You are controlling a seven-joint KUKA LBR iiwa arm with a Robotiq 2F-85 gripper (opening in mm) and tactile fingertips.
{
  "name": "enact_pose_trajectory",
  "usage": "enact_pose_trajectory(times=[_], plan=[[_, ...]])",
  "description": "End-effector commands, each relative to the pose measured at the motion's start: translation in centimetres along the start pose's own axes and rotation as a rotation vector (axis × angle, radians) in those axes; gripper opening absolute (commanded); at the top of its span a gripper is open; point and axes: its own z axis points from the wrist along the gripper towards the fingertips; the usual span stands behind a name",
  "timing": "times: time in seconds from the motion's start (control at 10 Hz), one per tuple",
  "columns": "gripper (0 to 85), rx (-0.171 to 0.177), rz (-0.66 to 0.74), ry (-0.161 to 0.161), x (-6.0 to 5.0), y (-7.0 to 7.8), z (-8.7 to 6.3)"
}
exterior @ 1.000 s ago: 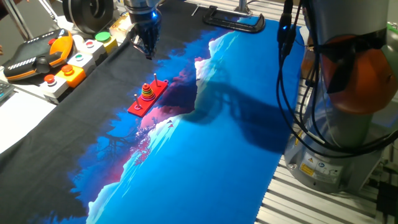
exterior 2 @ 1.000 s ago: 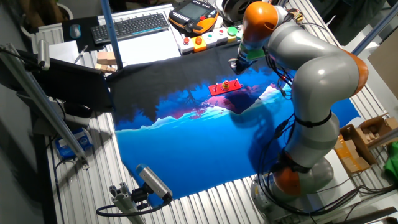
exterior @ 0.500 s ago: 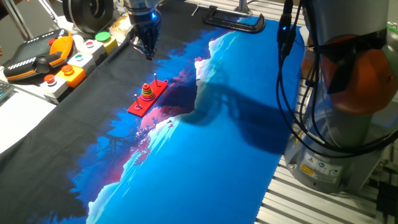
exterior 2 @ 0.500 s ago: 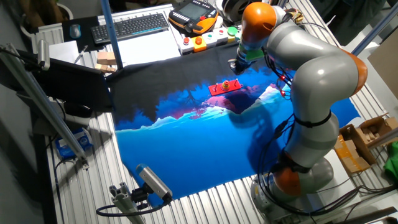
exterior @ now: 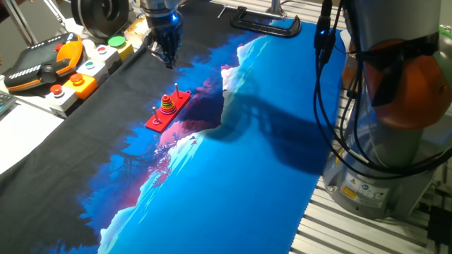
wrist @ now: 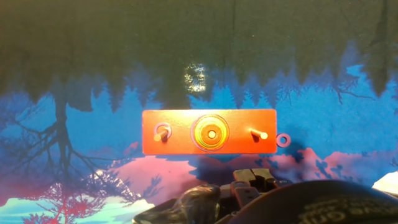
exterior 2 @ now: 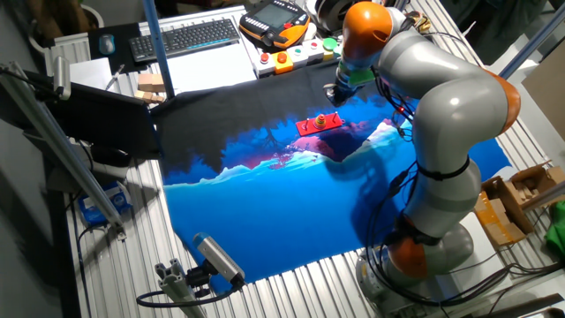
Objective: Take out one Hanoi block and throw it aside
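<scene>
No readable text, brand, number or sign in any view. Yellow label on robot base carried print too small to read. Keyboard keys and teach pendant screen showed no legible characters. Coloured buttons on control box bore no legible markings. Hand view showed red Hanoi base without lettering.
</scene>
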Motion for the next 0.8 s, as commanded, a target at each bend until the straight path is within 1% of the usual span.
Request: enact_pose_trajectory(times=[0.0, 0.2, 0.4, 0.5, 0.7], plan=[[45.0, -0.002, -0.001, 0.002, 0.0, 0.0, 0.0], [44.3, -0.004, -0.001, 0.005, 0.1, 0.1, -0.1], [48.0, -0.005, 0.005, 0.002, 0.1, 0.2, -0.1], [49.7, -0.008, 0.007, 0.002, 0.3, 0.2, -0.4], [50.0, -0.01, 0.012, 0.005, 0.9, 0.4, -1.3]])
